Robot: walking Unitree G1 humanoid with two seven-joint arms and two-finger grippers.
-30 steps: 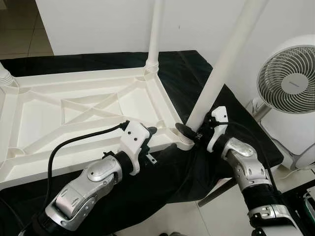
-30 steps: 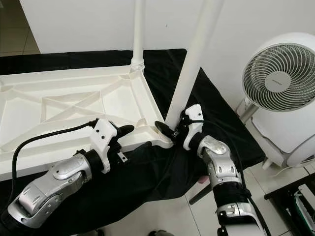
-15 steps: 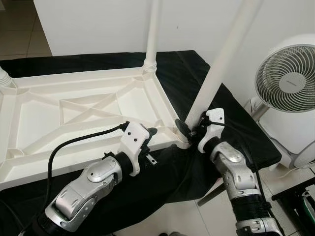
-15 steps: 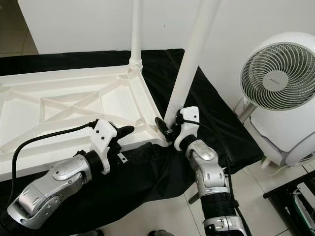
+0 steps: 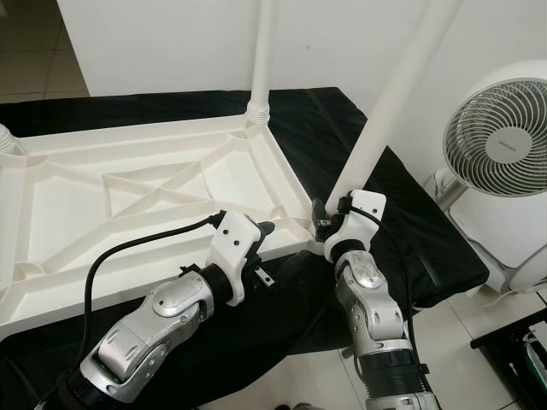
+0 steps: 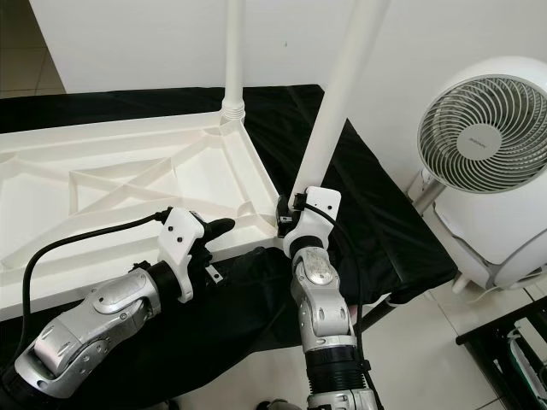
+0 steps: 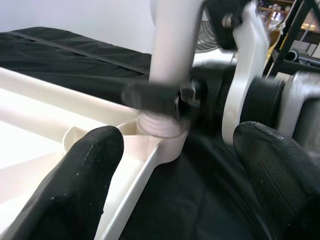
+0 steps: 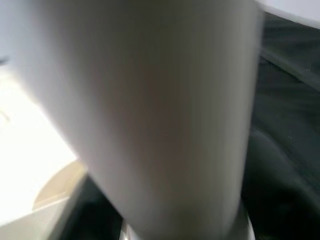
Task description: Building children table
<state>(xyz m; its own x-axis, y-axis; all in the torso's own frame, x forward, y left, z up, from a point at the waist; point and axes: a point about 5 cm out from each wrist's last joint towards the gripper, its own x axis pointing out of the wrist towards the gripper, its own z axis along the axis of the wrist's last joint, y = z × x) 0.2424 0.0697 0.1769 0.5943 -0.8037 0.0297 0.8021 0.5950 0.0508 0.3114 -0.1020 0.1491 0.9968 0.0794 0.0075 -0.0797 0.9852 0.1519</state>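
Tabletop [image 5: 145, 184], white and turned underside up, lies on a counter draped in black cloth [image 5: 402, 231], its ribs and cross braces facing upward. At its far left corner the foot of one leg [image 5: 7, 139] shows at the picture's edge. The left gripper [image 5: 261, 232] hovers at the tabletop's near edge, close to the near right corner; in the left wrist view its two black fingers [image 7: 87, 170] stand wide apart with nothing between them, framing that corner socket. A black cable [image 5: 137, 248] loops from this gripper back over the tabletop. A second leg [image 5: 259, 64] stands upright in the far right corner socket. At the near right corner a third leg [image 5: 389, 107] leans to the right, its threaded foot in the socket. The right gripper [image 5: 320, 224] sits at the base of this leg, jaws closed around it just above the socket; the right wrist view shows the white tube [image 8: 150, 115] blurred and very close. A white fan [image 5: 500, 141] stands on the floor right of the counter.
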